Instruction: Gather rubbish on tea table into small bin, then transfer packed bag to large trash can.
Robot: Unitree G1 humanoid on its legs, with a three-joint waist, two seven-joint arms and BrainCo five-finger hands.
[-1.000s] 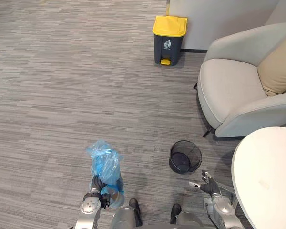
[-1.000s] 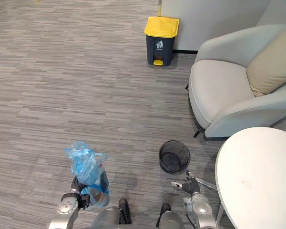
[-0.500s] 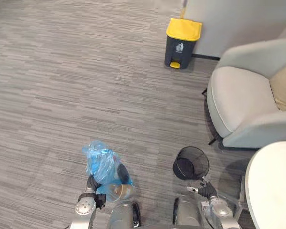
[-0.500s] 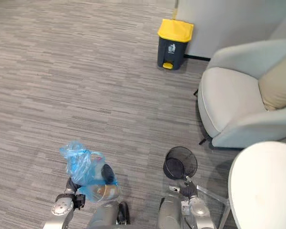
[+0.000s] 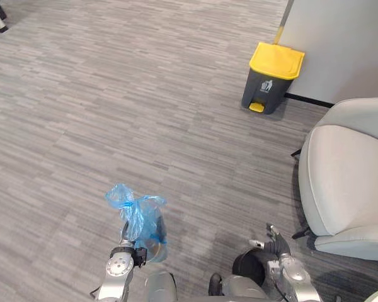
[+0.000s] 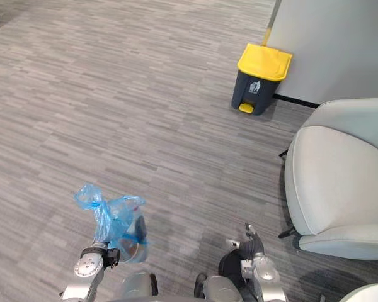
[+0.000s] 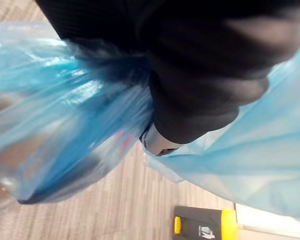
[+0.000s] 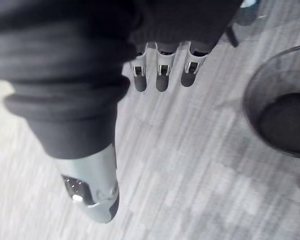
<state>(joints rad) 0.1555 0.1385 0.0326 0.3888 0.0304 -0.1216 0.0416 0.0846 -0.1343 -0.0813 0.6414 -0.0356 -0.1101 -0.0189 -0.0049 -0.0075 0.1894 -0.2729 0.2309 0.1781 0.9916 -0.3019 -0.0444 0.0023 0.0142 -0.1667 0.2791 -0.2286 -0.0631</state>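
In the left eye view, the blue rubbish bag is held off the carpet by the left hand. Its long axis is upright, knotted top up, with dark rubbish showing through its lower part. The yellow-lidded pedal bin stands well apart, lid down. In the left wrist view, that hand is clenched on bunched plastic. In the right wrist view, the right hand has straight, relaxed fingers near the black mesh bin, whose dark bottom shows.

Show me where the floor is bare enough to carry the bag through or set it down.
Bare carpet runs wide from the blue bag in the left hand up to the yellow-lidded can. It is crowded on the robot's right: the wire bin sits by the right hand, with the armchair beside.
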